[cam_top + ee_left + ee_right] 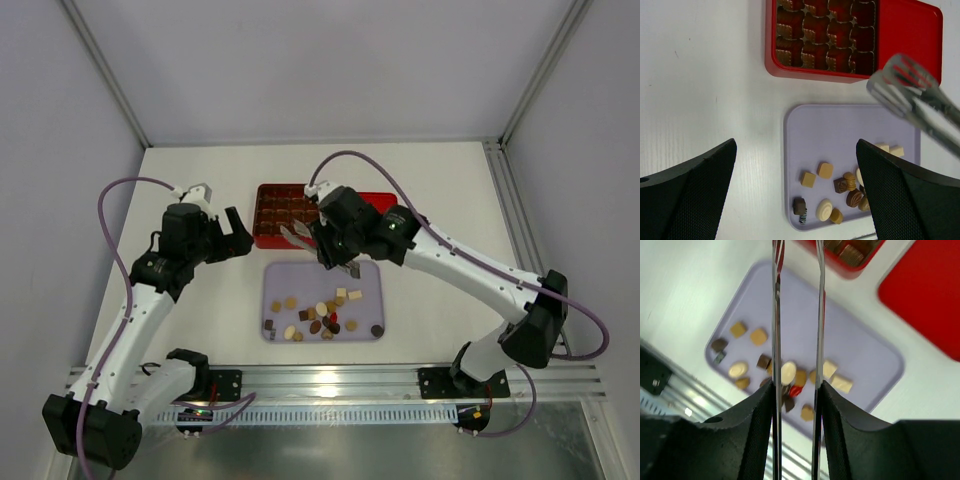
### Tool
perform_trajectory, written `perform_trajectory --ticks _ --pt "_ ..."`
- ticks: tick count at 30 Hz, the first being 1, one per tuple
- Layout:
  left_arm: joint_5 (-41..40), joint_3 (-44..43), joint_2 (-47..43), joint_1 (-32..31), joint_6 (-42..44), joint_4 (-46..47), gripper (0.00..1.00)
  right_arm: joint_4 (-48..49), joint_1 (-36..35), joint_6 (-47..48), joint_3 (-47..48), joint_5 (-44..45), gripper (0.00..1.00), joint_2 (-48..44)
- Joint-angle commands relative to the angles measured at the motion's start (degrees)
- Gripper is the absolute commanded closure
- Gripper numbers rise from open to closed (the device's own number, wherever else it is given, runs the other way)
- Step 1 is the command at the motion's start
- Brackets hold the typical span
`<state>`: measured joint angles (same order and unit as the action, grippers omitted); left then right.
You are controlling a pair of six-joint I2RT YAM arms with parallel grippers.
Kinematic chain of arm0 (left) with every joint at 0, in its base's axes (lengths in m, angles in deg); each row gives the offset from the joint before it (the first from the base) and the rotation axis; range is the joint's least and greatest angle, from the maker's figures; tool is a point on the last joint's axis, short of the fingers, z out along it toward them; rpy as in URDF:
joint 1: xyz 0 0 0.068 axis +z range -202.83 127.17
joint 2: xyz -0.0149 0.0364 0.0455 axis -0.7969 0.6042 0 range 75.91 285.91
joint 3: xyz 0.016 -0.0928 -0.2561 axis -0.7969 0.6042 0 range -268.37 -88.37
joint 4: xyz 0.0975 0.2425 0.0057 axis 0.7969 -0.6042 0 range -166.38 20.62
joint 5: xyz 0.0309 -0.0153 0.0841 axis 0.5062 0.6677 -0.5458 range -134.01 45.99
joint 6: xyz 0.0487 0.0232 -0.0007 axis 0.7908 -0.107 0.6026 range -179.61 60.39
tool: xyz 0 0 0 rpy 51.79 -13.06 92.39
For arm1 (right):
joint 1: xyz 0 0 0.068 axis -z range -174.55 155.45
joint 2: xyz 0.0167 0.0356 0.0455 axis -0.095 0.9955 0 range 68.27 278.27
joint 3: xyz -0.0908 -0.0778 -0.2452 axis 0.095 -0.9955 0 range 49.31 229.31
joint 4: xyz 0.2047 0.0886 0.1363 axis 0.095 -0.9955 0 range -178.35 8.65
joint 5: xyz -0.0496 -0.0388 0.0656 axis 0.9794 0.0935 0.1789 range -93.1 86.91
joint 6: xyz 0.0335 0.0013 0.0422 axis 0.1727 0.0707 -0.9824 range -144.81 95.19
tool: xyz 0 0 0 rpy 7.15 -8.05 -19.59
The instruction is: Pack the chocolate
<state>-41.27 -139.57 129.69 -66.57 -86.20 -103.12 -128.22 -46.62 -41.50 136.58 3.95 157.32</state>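
Most of the chocolate (320, 315) lies loose in the near half of the lilac tray (310, 275). There are brown, tan and cream bits, and one red bit. They sit close together, and some touch. No sweets sit in the little holes of the red box (280, 212), which is just past the far side of the tray. The right claw (330, 250) hangs over the far part of the tray, above the bare lilac floor. The loose pile is nearer to the arm bases than this claw is. The claw holds a pair of metal tongs (910, 90) part open between its fingers (760, 425). The flat tips of the tongs point at the near edge of the box, up off the pile, and I see no sweet in them. The left claw (238, 238) is spread wide with nothing in it. It hangs over the white table (200, 300), left of the box and away from the sweets.
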Motion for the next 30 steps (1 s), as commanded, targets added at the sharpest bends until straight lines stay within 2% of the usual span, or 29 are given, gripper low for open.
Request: perform_trajectory --ticks 1,5,11,30 --pt "-0.9 -1.45 -0.52 0.11 0.31 0.69 0.0 0.03 -4.96 -1.5 -4.9 -2.83 0.57 -4.67" --pt "-1.07 -1.36 -0.43 0.11 0.31 0.6 0.0 -0.85 -9.97 -1.6 -8.16 -4.85 0.57 -6.26" --pt "-1.25 -1.36 -0.17 0.11 0.31 0.51 0.0 -2.34 -14.63 -0.01 -8.25 -5.38 0.57 -4.68" --pt "-1.25 -1.36 0.1 0.11 0.4 0.43 0.0 -2.08 -16.66 2.89 -6.32 -4.5 0.55 3.14"
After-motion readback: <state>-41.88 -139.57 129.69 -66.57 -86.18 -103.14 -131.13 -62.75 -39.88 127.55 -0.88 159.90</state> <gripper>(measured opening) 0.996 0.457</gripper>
